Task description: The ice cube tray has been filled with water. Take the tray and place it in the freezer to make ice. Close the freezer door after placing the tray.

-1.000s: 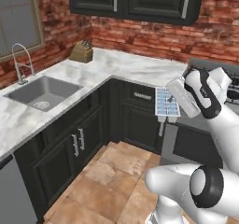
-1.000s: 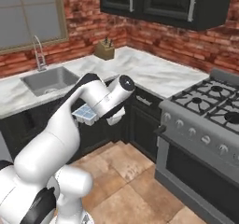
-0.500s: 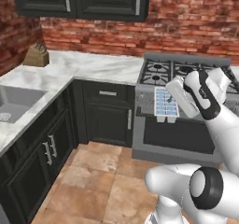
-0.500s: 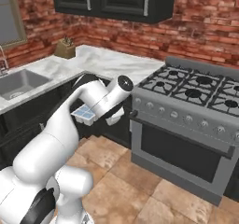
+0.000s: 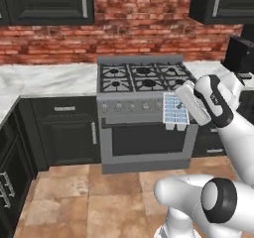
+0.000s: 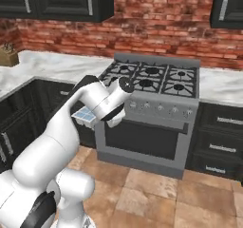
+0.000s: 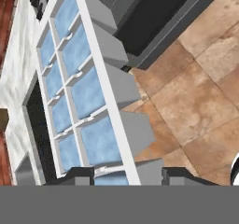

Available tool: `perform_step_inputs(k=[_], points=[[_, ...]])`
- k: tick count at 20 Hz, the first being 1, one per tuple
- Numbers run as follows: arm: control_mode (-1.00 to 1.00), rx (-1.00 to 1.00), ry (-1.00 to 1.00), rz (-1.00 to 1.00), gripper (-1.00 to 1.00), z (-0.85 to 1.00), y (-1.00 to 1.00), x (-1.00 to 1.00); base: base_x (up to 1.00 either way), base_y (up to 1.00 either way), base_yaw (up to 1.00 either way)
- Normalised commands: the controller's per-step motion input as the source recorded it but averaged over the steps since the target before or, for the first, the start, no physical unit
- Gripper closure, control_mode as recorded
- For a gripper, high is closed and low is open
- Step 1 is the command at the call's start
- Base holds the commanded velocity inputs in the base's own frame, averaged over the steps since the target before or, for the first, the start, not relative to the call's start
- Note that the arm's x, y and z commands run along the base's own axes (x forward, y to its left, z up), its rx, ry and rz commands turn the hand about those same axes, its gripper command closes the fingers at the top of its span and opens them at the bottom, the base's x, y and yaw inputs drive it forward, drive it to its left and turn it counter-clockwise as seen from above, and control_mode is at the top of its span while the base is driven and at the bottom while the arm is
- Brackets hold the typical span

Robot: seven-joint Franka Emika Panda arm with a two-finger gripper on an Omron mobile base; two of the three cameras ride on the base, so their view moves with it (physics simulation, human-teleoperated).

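ice cube tray [image 5: 175,109]: held up in the air before the gas stove [image 5: 140,78], over the tile floor [image 5: 74,192], cells pale blue with water [image 7: 86,90]
end effector [image 7: 126,174]: clamped on tray's near end
desk [image 5: 44,78]: marble, left of stove

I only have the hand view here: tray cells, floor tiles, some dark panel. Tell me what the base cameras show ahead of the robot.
Observer: A grey gas stove stands straight ahead, against a brick wall.
Operator: Report how the tray is carried.
Observer: The ice cube tray hangs in the gripper above the floor, in front of the oven door.
Operator: Name anything on the counter.
Observer: A knife block stands at far left in the right base view.
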Motion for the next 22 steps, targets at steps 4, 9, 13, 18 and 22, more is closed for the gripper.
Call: perform_step_inputs(k=[4, 9, 13, 18, 22], points=[[1.00, 0.00, 0.00, 0.00, 1.00, 0.00, 0.00, 0.00, 0.00, 0.00, -0.54], [1.00, 0.00, 0.00, 0.00, 1.00, 0.00, 0.00, 0.00, 0.00, 0.05, -0.54], [1.00, 0.00, 0.00, 0.00, 1.00, 0.00, 0.00, 0.00, 0.00, 0.16, -0.54], [1.00, 0.00, 0.00, 0.00, 1.00, 0.00, 0.00, 0.00, 0.00, 0.20, -0.55], [1.00, 0.00, 0.00, 0.00, 1.00, 0.00, 0.00, 0.00, 0.00, 0.24, -0.55]])
